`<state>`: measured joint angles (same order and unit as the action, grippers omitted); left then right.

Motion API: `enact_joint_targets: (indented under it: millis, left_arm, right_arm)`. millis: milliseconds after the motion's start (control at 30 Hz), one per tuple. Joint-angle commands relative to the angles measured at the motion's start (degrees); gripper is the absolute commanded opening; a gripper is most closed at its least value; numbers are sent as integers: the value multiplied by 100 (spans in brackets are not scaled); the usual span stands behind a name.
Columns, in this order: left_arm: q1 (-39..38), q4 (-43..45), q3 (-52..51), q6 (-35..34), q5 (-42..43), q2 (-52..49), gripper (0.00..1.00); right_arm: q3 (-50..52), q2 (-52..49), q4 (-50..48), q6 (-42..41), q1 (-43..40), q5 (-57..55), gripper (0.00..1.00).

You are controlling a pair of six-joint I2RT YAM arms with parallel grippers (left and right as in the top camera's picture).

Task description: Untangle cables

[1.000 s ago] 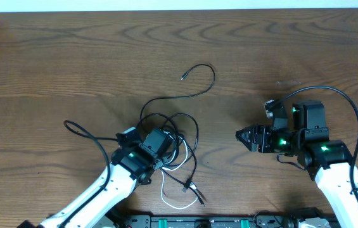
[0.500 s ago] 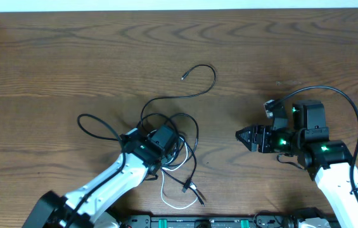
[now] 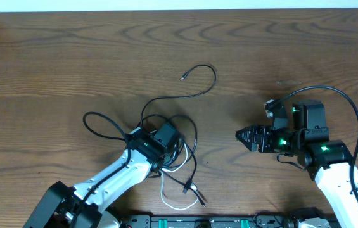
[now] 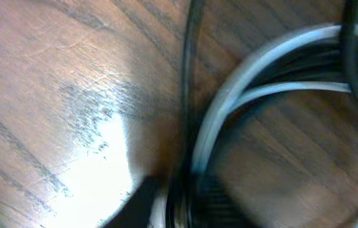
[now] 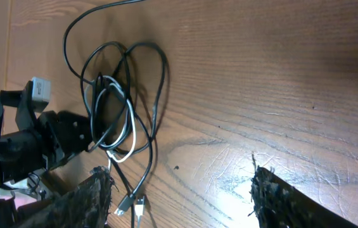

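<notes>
Brown wood-grain surface fills the overhead view, carrying only the cords and the two arms. At the left, the left arm reaches in from the near edge. The left fingers are right down on the cables. The wrist view is badly blurred, but it shows the white cord and a black cord close under the lens. Whether those fingers are clamped on a strand or only resting over it I cannot tell; they are hidden from above and smeared at close range.

The bundle lies just left of centre, near the front edge. From it one black strand sweeps toward the far side and curls back to a small plug. The white cord trails toward the near edge, with two plug ends beside it.

Further right, well apart from the tangle, the right fingers stand wide with nothing between them, pointing left at the knot. The bundle therefore lies straight ahead along their own line, with its loose black loop on the side facing them. The left arm is by far the nearer. My judgement is that it would anchor the knot while the right arm reaches leftward for that loop.
</notes>
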<state>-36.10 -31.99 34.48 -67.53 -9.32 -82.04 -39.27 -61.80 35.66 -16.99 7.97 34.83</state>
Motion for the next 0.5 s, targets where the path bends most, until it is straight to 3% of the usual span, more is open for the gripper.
enact_joint_targets:
  millis: [0,133,200,300,467]
  left_arm:
    - [20,35,-83,-9,28,-144,8]
    - [20,157,-83,81,-33,-144,8]
    - [20,326,-79,619,2,-136,7]
    - [20,586,13,1891,308,-37,8]
    - [13,994,280,5021,1329,442,7]
  right_arm:
    - [-79,-4,-7,-33,39,-2,69]
    - [-79,-4,9,-33,39,0,68]
    - [-79,-4,13,-33,39,0,68]
    - [-79,-4,7,-33,39,0,69]
    - [-79,-4,-70,-22,39,28,66]
